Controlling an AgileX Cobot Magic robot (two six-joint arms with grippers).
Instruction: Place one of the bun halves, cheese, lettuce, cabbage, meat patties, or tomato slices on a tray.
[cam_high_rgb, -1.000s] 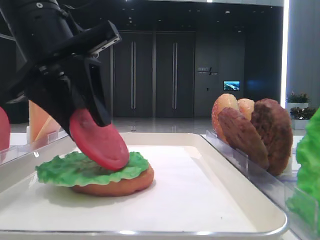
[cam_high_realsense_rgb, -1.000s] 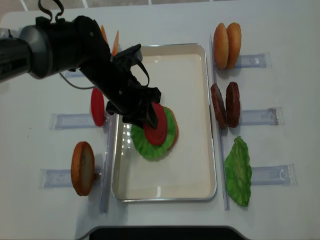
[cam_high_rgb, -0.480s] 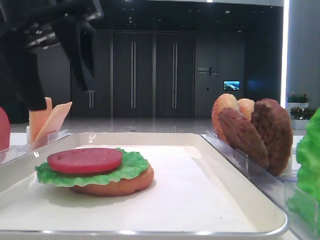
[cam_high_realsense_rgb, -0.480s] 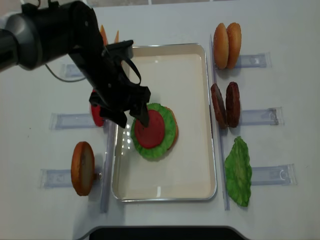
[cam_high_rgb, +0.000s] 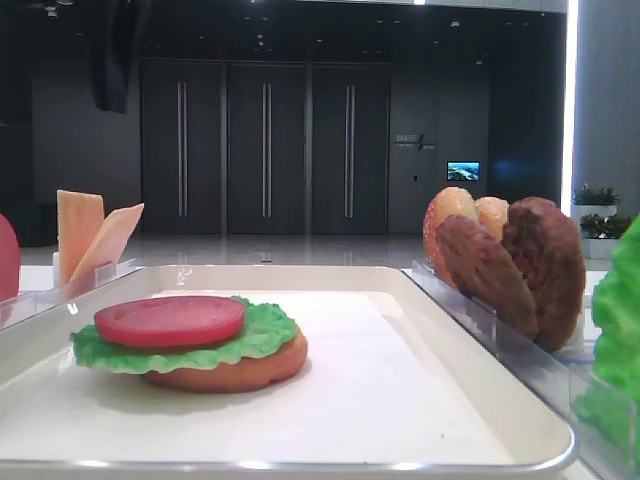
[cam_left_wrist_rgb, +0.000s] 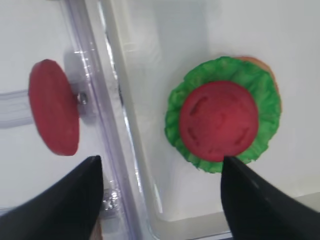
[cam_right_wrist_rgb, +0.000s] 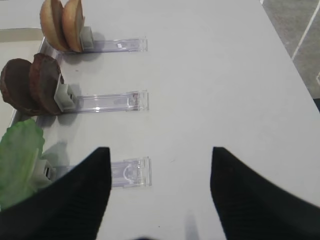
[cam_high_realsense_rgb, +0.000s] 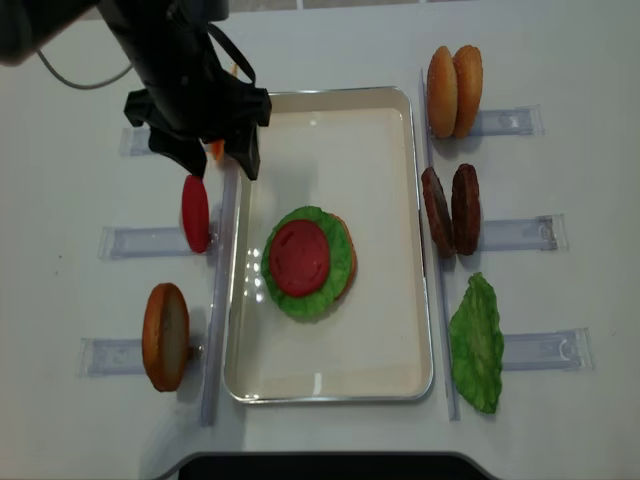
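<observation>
tomato slice (cam_high_realsense_rgb: 299, 257) sits flat on the lettuce (cam_high_realsense_rgb: 338, 275) and bun in the tray (cam_high_realsense_rgb: 390, 200). left gripper (cam_high_realsense_rgb: 205, 150) hangs above, jaws wide, empty. right gripper (cam_right_wrist_rgb: 159, 190) open too, holding nothing.

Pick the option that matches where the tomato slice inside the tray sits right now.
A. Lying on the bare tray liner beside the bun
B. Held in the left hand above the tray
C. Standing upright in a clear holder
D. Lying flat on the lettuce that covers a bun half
D: the tomato slice lies flat on the lettuce over the bun half in the tray, and the left hand is open, off it.
</observation>
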